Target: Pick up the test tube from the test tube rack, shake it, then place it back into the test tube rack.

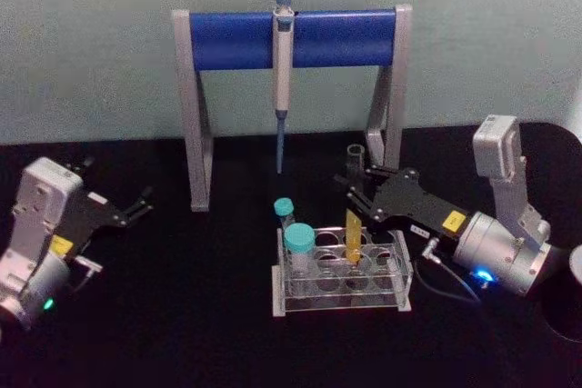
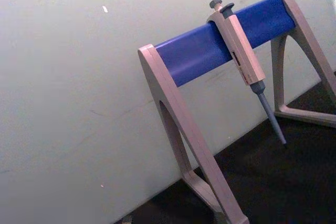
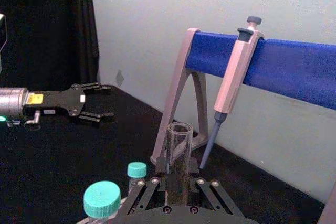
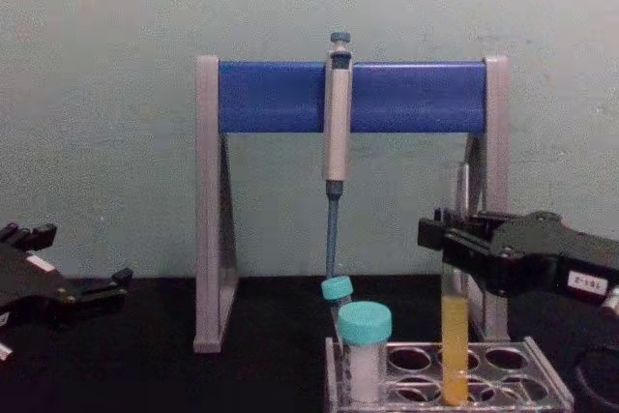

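The test tube (image 1: 353, 235) stands upright in a hole of the clear test tube rack (image 1: 338, 303), with yellow liquid in its lower part. My right gripper (image 1: 354, 190) reaches in from the right and is shut on the tube's clear upper part, above the liquid. The chest view shows the test tube (image 4: 455, 336) under the right gripper (image 4: 448, 241), its bottom inside the rack (image 4: 542, 386). In the right wrist view the tube's open mouth (image 3: 179, 139) rises between my fingers. My left gripper (image 1: 143, 203) rests open at the far left of the table, away from the rack.
Two teal-capped tubes (image 1: 298, 239) stand in the rack's left holes. Behind the rack stands the grey-and-blue pipette stand (image 1: 238, 41) with a grey pipette (image 1: 283, 56) hanging from its bar, tip pointing down. A black cable lies to the right of the rack.
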